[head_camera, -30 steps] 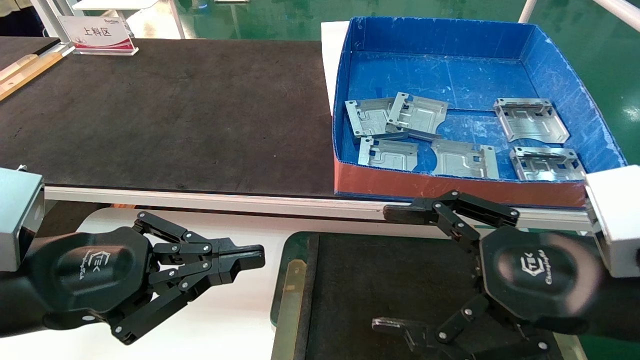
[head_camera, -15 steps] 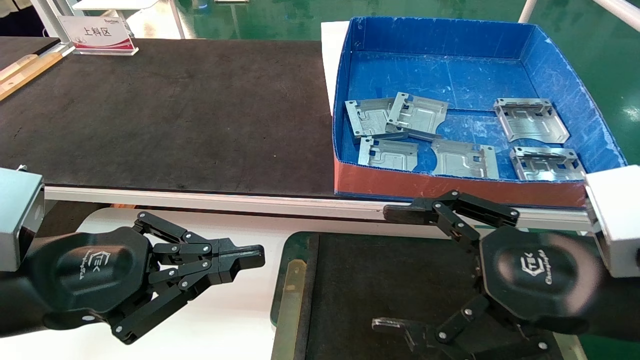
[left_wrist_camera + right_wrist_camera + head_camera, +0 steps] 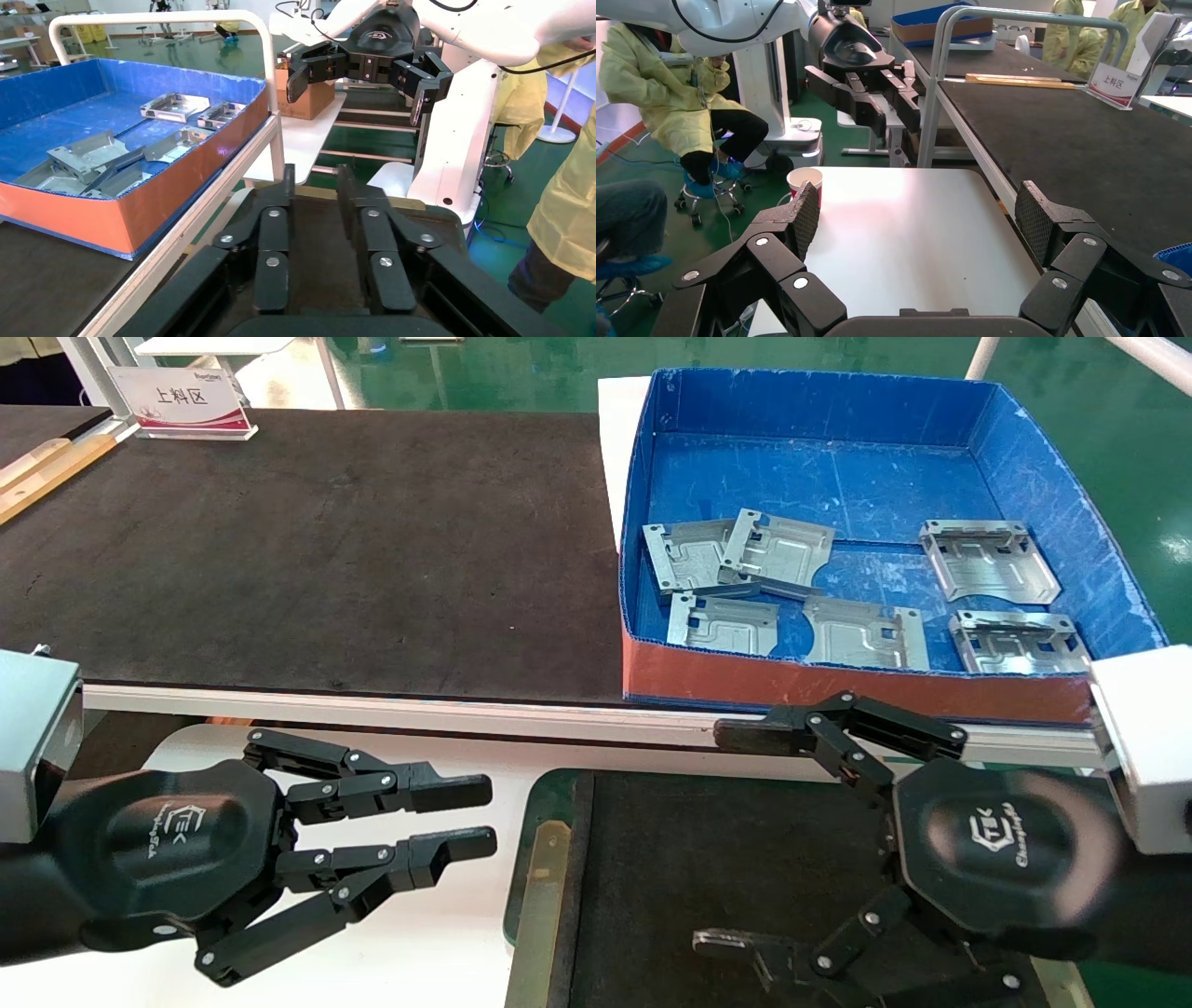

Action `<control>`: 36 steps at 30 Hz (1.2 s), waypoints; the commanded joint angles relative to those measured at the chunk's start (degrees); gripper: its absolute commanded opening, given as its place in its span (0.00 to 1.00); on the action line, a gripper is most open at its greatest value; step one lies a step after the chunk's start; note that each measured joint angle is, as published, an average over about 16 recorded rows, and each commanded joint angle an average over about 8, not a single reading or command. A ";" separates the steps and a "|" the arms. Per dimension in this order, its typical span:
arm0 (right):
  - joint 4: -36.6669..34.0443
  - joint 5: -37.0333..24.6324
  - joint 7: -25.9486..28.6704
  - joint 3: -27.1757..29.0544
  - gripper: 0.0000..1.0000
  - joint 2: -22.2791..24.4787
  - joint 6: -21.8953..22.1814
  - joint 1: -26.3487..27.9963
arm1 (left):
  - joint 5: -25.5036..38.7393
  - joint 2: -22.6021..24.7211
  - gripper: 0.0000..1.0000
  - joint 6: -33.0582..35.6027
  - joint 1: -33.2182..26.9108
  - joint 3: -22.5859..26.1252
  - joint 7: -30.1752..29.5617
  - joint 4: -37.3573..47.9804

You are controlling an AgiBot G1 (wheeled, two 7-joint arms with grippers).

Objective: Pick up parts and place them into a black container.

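Observation:
Several silver-grey parts (image 3: pixel 780 549) lie in the blue box (image 3: pixel 1052 495) at the right of the bench; they also show in the left wrist view (image 3: pixel 84 158). The black container (image 3: pixel 545 873) sits at the near middle, and its black floor is bare where it shows. My left gripper (image 3: pixel 491 816) hovers over the white table just left of the container. Its fingers are a little apart and empty, as the left wrist view (image 3: pixel 316 175) also shows. My right gripper (image 3: pixel 708 840) is wide open and empty above the container, near the box's reddish front wall; it also shows in the right wrist view (image 3: pixel 919 210).
A large black mat (image 3: pixel 326 551) covers the bench left of the blue box, with a sign (image 3: pixel 182 402) at its far left. A metal rail (image 3: pixel 419 710) edges the bench. A red paper cup (image 3: pixel 805 179) stands on the edge of the white table (image 3: pixel 912 239).
My left gripper's fingers have parted from shut to a little open. The right gripper, the parts and the container have not moved.

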 commanded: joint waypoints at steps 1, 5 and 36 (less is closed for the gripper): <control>0.09 0.07 0.03 0.01 1.00 0.05 -0.05 -0.08 | 0.00 0.00 1.00 0.00 0.00 0.00 0.00 0.00; -0.53 -1.37 -0.27 -0.42 1.00 -0.29 0.38 0.75 | 0.00 0.00 1.00 0.00 0.00 0.00 0.00 0.00; -51.10 -22.11 -12.92 -6.13 1.00 -16.69 19.18 30.21 | 0.00 0.00 1.00 0.00 0.00 0.01 0.00 0.00</control>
